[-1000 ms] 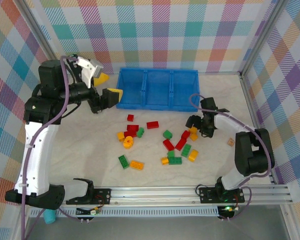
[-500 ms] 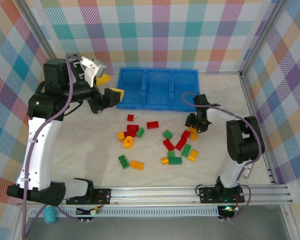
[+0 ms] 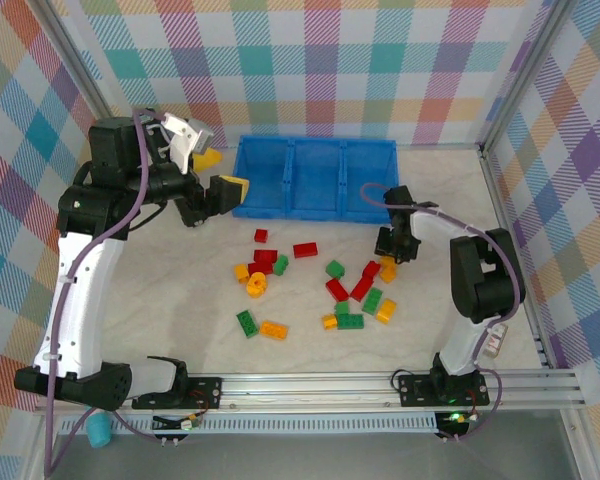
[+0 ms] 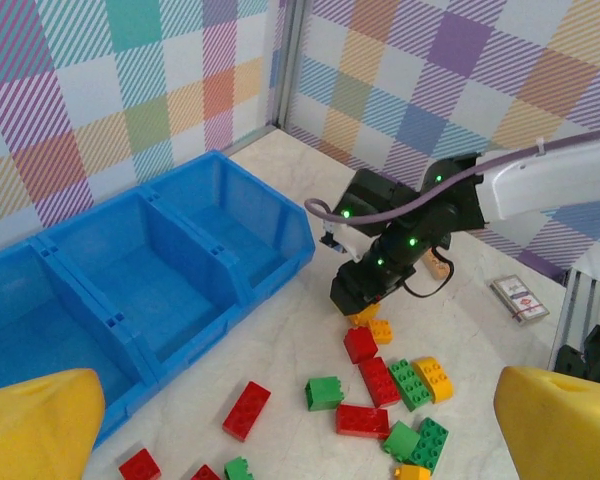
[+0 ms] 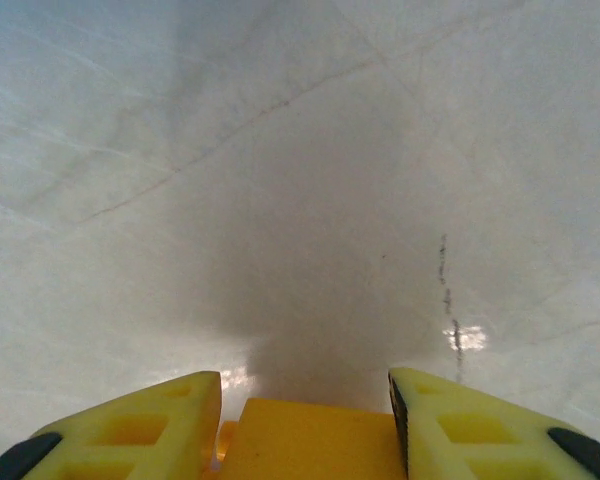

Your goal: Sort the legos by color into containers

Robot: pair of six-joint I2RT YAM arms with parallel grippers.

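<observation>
Our left tool (image 3: 218,174) hangs raised above the bench (image 3: 180,300), just left of the blue tray (image 3: 314,214). Its yellow fingers are spread wide and it holds nothing. Our right tool (image 3: 393,247) is down at the bench surface, just in front of the tray's right-hand compartment (image 3: 368,180) and at the far right edge of the scattered legos (image 3: 337,290). In the right wrist view we see a yellow-orange brick (image 5: 310,445) sitting between that tool's two fingers (image 5: 130,430). They stand close against the brick's sides, but we cannot tell whether they press on it. The red, green and yellow-orange legos lie loose on the bench in front of the tray, in a left cluster and a right cluster near each other.
</observation>
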